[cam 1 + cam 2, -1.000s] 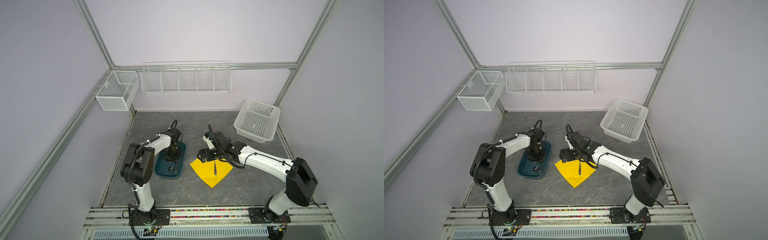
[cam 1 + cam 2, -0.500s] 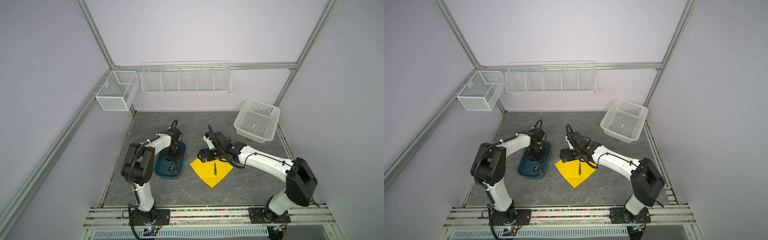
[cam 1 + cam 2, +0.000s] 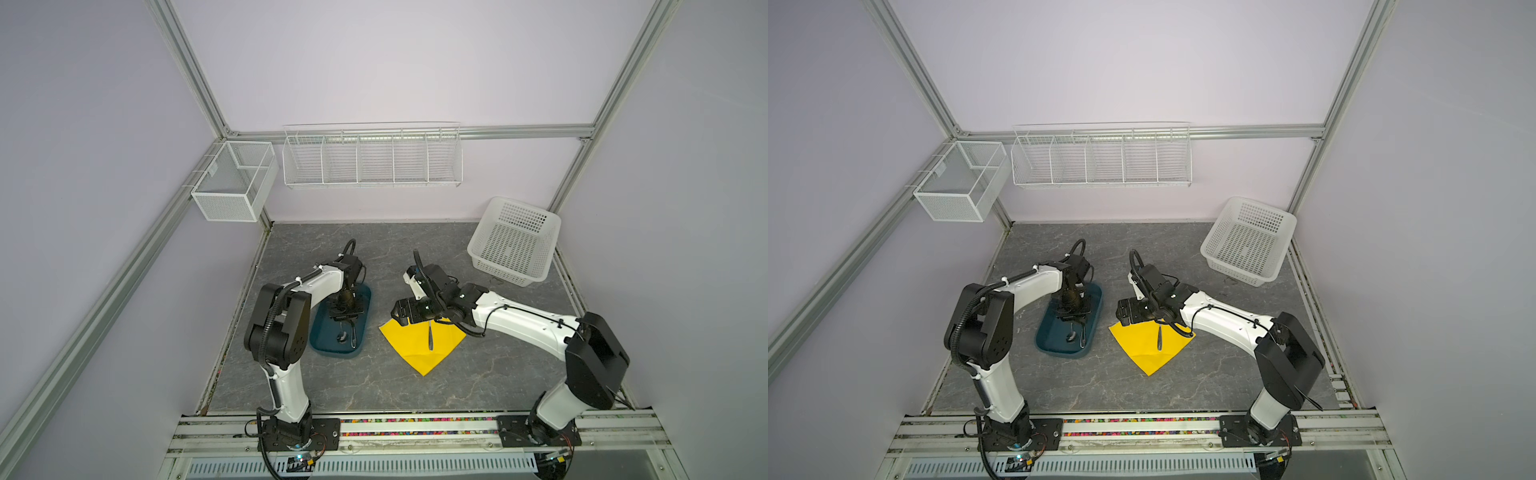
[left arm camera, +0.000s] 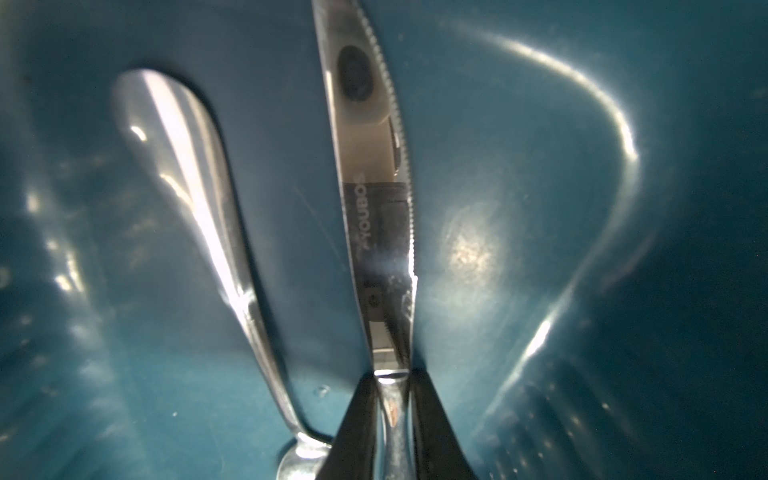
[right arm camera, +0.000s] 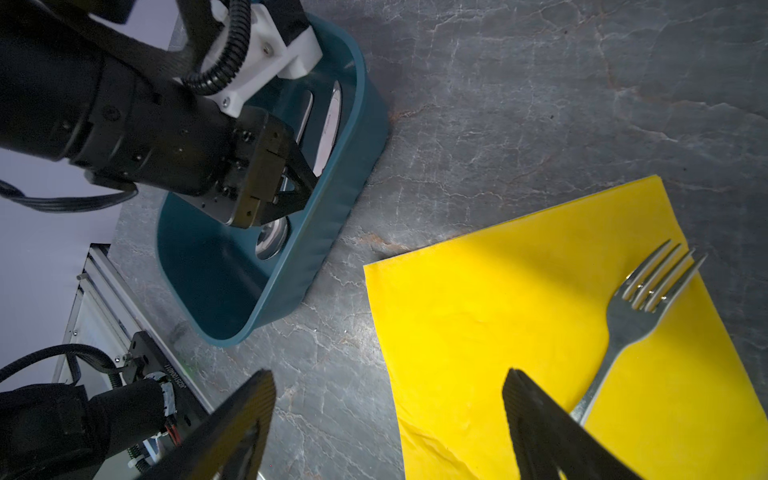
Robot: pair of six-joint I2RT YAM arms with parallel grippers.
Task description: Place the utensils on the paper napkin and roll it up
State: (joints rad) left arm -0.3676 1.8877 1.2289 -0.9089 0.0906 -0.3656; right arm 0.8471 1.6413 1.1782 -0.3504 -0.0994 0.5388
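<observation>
- Left gripper [image 4: 392, 376]: you have it down inside the tray [image 3: 328, 348]. Its two black fingers [image 4: 357, 419] are pressed together on the neck of the knife [image 4: 374, 187], one on each side, just where blade meets handle.
- Knife: it lies lengthwise in the tray with its serrated blade pointing away from the gripper. The right wrist view shows it along the tray's wall [image 5: 332, 216].
- Spoon [image 4: 195, 187]: it is in the same tray, just beside the knife and not touching it. Nothing holds it. Its bowl sits near the left gripper's fingers and its broad handle end lies alongside the blade.
- Napkin [image 3: 409, 340]: this yellow sheet lies flat on the table [image 3: 395, 395], turned like a diamond. It sits to the right of the tray in both top views, near it but apart.
- Fork [image 5: 636, 316]: it lies on the napkin, toward the half far from the tray, with its tines pointing away from the right gripper. Nothing grips it.
- Right gripper [image 5: 388, 374]: you hold it just over the napkin's far corner with its jaws wide apart and nothing between them. One finger [image 5: 540, 415] covers part of the fork's handle.
- Basket [image 3: 515, 241]: this white perforated basket stands at the back right of the table, well apart from everything else.
</observation>
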